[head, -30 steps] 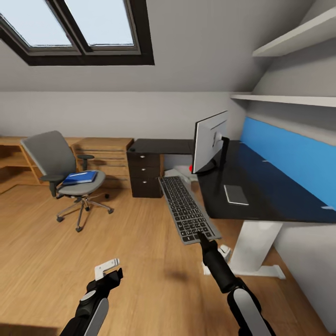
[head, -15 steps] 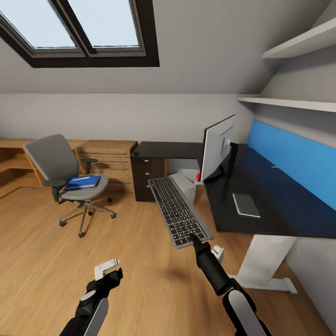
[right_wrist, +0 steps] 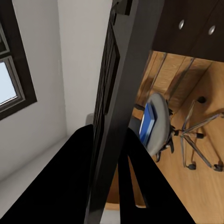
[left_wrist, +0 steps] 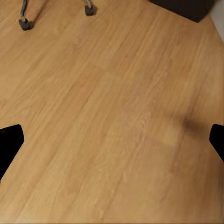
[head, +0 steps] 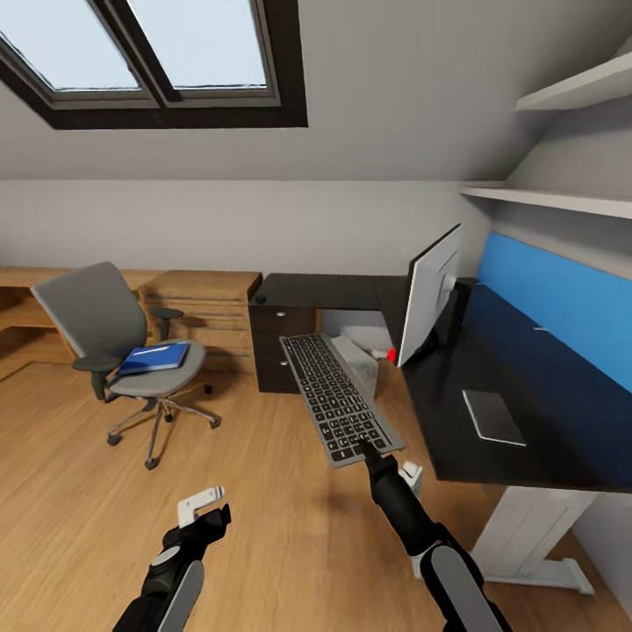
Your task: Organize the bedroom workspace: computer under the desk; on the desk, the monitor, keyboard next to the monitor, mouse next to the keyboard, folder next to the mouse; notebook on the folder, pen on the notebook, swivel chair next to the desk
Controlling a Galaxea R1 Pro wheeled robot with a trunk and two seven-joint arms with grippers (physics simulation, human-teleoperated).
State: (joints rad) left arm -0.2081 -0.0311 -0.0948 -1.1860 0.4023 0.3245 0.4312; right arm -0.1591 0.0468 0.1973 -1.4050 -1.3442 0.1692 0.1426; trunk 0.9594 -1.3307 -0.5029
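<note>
folder (head: 154,358) on swivel chair (head: 114,338), monitor (head: 430,294) on desk (head: 535,430) right

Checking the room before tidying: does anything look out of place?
Yes. The blue folder lies on the swivel chair seat, away from the desk, and the keyboard is in the air, clamped at one end by the right gripper.

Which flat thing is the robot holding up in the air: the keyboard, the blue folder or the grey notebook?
The keyboard: the right gripper pinches its near end above the floor. The blue folder lies on the swivel chair, the grey notebook on the desk.
</note>
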